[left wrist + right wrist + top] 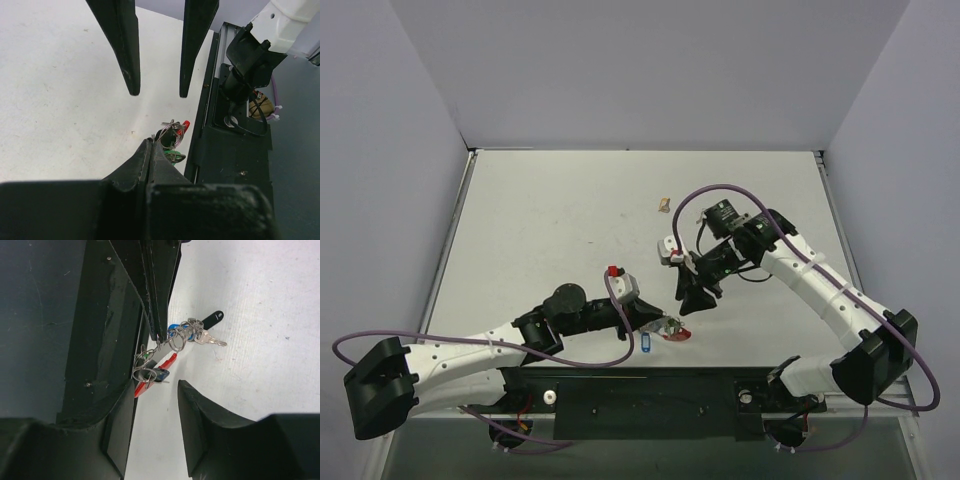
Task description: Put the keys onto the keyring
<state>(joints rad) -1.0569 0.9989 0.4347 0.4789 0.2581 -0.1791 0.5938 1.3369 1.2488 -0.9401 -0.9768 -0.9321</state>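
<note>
L gripper point(658, 323): fingers pressed flat together, no gap seen in L wrist view point(152, 145). Its tip touches the keys point(670, 327). R wrist view shows the tip point(160, 335) right against the keyring point(179, 342), wire loops bunched at the tip. The bunch is held there.

Keys point(186, 335) hang from L tip, above the table point(550, 220), close to the black mount plate point(235, 160) at the near edge. Bunch incl. a black-headed key point(212, 318) on the far side from the plate, a blue tag point(645, 344), a red tag point(682, 335) and a small green bit, too small to identify.

R gripper point(692, 303): fingers part open, pointing down at the bunch from the far side. Keys sit ahead of its gap point(159, 385), not betw. the fingers. From L wrist cam, the R gripper point(159, 91) hangs beyond the keys, both tips clear of them.

Small tan lump point(664, 206) is well apart from both grippers, further out on the table.
</note>
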